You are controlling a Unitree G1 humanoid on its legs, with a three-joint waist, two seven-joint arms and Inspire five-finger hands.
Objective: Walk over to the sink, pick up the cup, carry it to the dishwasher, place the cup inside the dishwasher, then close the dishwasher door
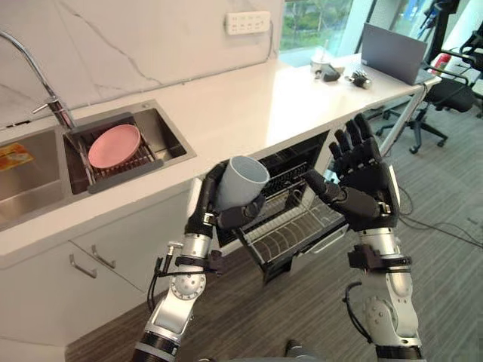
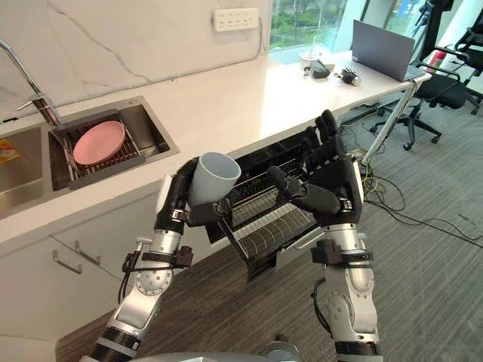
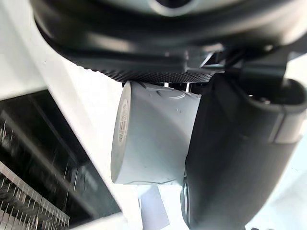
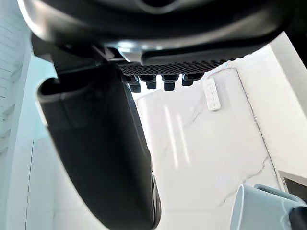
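counter (image 1: 226, 113) holds a sink (image 1: 169, 136) and a laptop (image 1: 394, 53)

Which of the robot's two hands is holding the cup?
The left hand, which is curled round the grey cup. The right hand is open beside it and holds nothing.

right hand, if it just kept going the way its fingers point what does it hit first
Likely the countertop's front edge above the dishwasher rack. The right hand is open, and its wrist view looks on to the marble wall, so it might clear the counter; depth is unclear.
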